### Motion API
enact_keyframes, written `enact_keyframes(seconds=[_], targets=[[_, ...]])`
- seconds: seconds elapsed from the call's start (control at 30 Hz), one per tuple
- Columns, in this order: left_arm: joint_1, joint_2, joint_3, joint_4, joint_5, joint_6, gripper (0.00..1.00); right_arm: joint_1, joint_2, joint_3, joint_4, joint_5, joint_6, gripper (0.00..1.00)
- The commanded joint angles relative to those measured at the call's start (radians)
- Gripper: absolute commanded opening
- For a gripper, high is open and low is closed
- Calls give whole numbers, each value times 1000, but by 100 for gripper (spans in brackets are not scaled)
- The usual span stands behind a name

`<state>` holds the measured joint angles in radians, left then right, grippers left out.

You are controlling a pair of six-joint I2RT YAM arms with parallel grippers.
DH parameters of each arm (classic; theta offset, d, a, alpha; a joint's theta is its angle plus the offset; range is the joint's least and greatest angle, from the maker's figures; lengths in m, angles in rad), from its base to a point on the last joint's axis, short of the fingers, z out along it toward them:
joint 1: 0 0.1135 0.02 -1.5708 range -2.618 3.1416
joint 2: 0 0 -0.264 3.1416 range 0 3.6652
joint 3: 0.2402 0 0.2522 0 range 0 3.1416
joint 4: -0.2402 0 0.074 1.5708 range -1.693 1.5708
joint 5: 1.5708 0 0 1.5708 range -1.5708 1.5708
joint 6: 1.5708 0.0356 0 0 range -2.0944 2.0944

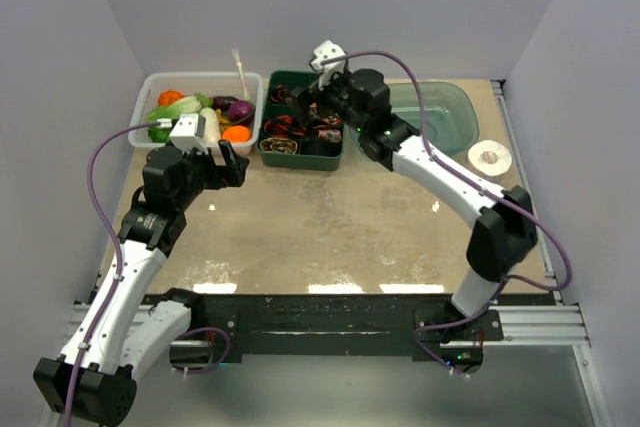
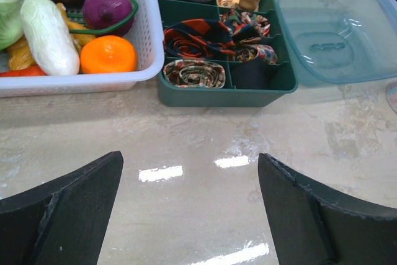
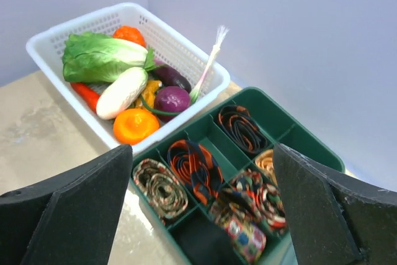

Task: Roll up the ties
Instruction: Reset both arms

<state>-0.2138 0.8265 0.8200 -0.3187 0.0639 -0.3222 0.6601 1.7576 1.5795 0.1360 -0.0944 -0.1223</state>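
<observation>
The ties lie rolled in a green divided tray (image 1: 300, 164) at the back of the table. An orange-and-black striped coil (image 3: 193, 169) sits in a middle compartment. A brown patterned coil (image 3: 160, 187) fills the near corner. A darker striped coil (image 3: 242, 128), a gold one (image 3: 267, 161) and a multicoloured one (image 3: 254, 200) lie beyond. My right gripper (image 3: 202, 147) is moving, open, high above the tray, nothing between its fingers. My left gripper (image 2: 189, 156) stands open over bare table in front of the tray (image 2: 223, 96), holding nothing.
A white basket (image 1: 150, 85) of toy vegetables stands left of the tray, close to my left gripper (image 1: 233, 159). A clear teal container (image 1: 445, 112) sits right of the tray. A white paper roll (image 1: 490, 157) lies near the right edge.
</observation>
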Motion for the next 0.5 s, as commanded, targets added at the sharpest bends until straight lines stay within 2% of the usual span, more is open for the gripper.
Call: enact_keyframes(seconds=[0.0, 0.13, 0.3, 0.47], targets=[[8, -6, 11, 101, 76, -46, 95, 3, -196, -180, 148, 140, 78, 99], [7, -10, 11, 153, 94, -75, 95, 1, -348, -350, 218, 223, 98, 99], [8, -6, 10, 176, 106, -103, 95, 3, -451, -412, 214, 282, 81, 99], [8, -7, -2, 196, 103, -124, 95, 1, -469, -423, 183, 294, 79, 99]])
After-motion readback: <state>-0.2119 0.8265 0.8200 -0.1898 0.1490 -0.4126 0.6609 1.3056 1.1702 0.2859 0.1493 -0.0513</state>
